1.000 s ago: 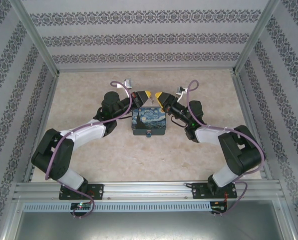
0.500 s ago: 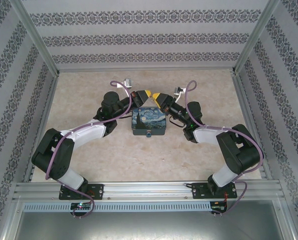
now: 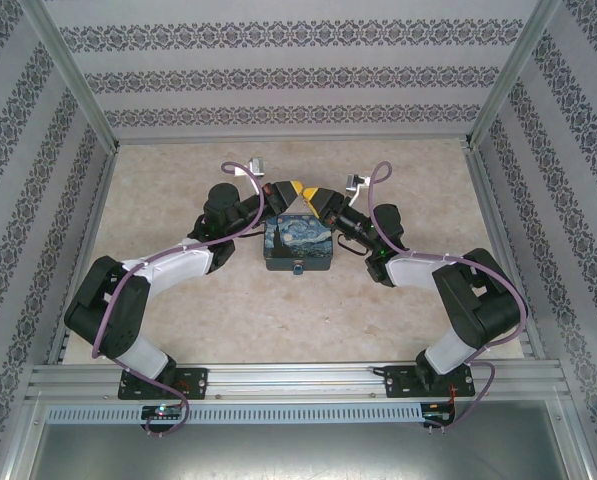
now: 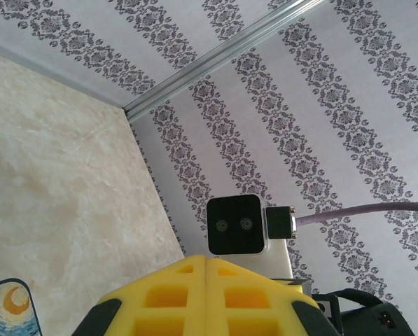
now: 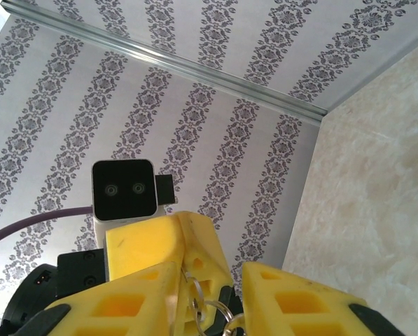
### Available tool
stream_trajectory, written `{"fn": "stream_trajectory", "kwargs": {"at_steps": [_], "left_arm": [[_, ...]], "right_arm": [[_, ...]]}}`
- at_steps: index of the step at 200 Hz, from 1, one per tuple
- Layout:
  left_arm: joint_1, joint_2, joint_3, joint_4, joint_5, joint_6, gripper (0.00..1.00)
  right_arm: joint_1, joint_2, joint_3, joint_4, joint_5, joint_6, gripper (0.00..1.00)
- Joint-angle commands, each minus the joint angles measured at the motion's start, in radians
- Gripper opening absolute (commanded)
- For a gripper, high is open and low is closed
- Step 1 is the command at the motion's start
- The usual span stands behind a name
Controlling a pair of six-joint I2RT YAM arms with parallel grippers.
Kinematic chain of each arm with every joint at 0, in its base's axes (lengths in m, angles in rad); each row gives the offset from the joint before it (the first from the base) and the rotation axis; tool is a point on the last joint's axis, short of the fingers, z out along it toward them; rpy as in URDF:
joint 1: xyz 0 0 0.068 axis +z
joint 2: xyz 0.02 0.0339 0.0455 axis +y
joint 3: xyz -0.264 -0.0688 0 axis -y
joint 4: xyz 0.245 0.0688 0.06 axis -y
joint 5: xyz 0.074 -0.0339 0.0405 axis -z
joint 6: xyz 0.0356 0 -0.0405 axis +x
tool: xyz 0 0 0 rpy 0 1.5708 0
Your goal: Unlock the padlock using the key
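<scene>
The tiny blue padlock (image 3: 297, 268) hangs at the near front of the night-sky tin box (image 3: 298, 245). Behind the box the two grippers meet tip to tip. My left gripper (image 3: 285, 191) (image 4: 206, 260) is shut, its yellow fingers (image 5: 182, 241) pressed together. Silver key rings (image 5: 210, 309) hang out of their seam. The key's blade is hidden between the pads. My right gripper (image 3: 315, 196) (image 5: 210, 269) is open, its fingers (image 5: 298, 297) standing either side of the left fingertips and the rings, not closed on them.
Patterned walls (image 3: 298, 80) and metal rails (image 3: 73, 90) close in the beige tabletop (image 3: 278, 320). The box's corner (image 4: 5, 308) sits below the left gripper. Each wrist camera (image 4: 237, 224) (image 5: 123, 190) faces the other. Purple cables (image 3: 378, 185) loop over both arms.
The right gripper has crept a little leftward, closer around the left gripper's tip. The left arm and the box have stayed still.
</scene>
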Motion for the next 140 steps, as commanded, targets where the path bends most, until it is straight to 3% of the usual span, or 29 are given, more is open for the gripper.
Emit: {"fn": "stream_trajectory", "kwargs": {"at_steps": [1,140], "left_arm": [[0.012,0.013,-0.004,0.058,0.019,-0.01,0.0],[0.012,0.014,-0.01,0.059,0.005,-0.014,0.0]], "right_arm": [[0.016,0.013,0.032,0.057,-0.021,0.001,0.29],[0.025,0.016,-0.002,0.071,-0.022,0.004,0.26]]}}
